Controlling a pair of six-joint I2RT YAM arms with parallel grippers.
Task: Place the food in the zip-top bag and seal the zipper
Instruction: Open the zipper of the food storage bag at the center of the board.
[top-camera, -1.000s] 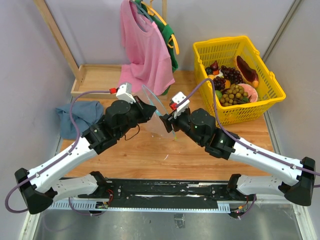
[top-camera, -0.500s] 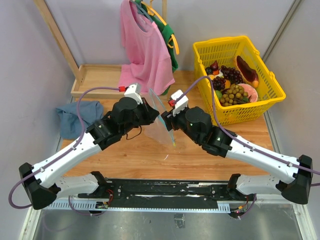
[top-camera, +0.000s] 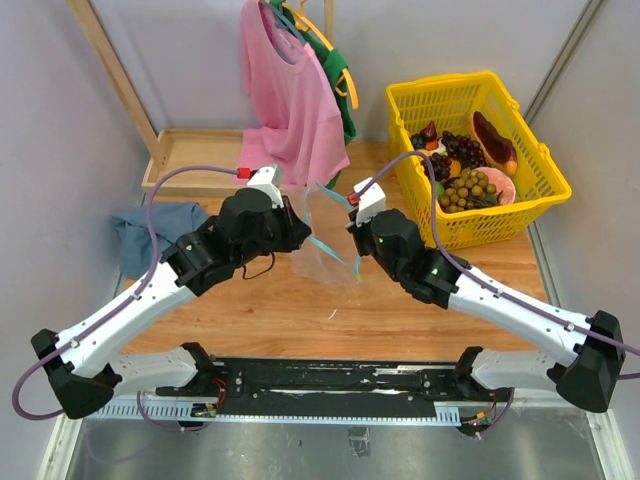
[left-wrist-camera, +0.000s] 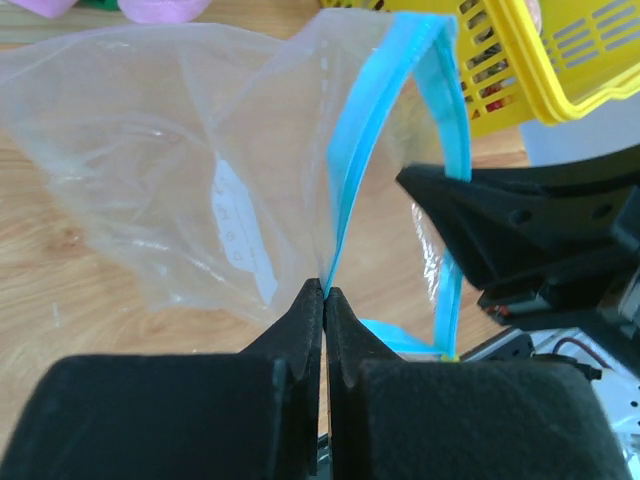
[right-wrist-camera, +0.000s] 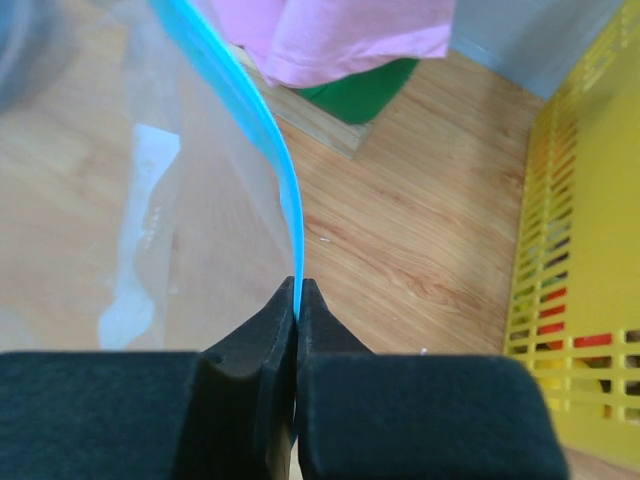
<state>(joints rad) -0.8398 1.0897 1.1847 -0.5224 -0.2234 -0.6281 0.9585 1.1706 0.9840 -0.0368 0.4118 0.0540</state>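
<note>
- The wooden worktop (top-camera: 300, 315) carries everything, and both arms reach in from its near edge towards the middle.
- A pink shirt (top-camera: 290, 100) hangs at the back over a green garment (top-camera: 345, 95). Its hem comes down just behind the bag, and the top edge of the overhead view cuts off the hangers.
- The yellow mesh basket (top-camera: 490, 228) sits at the back right, close beside the right arm. All the food I can see is in it, none in the bag.
- The zip-top bag (top-camera: 325, 240) is held up off the worktop between the two grippers, mouth parted. It is so clear that I can hardly trace its lower edge from above.
- A light wooden tray (top-camera: 195, 150) lies at the back left, and a crumpled blue cloth (top-camera: 135, 245) near it is partly hidden by the left arm's cable.
- In the basket I make out purple grapes (top-camera: 462, 150), a tan berry cluster (top-camera: 468, 188) and a red-brown piece. The rest is too small to name.
- The left gripper (left-wrist-camera: 324, 292) is clenched on one lip of the bag, pinching the teal-blue zipper (left-wrist-camera: 365, 130).
- The right gripper (right-wrist-camera: 297, 285) is clamped on the zipper of the opposite lip.
- A white label (left-wrist-camera: 243, 235) shows through the film. Its print is faint and I cannot read it.
</note>
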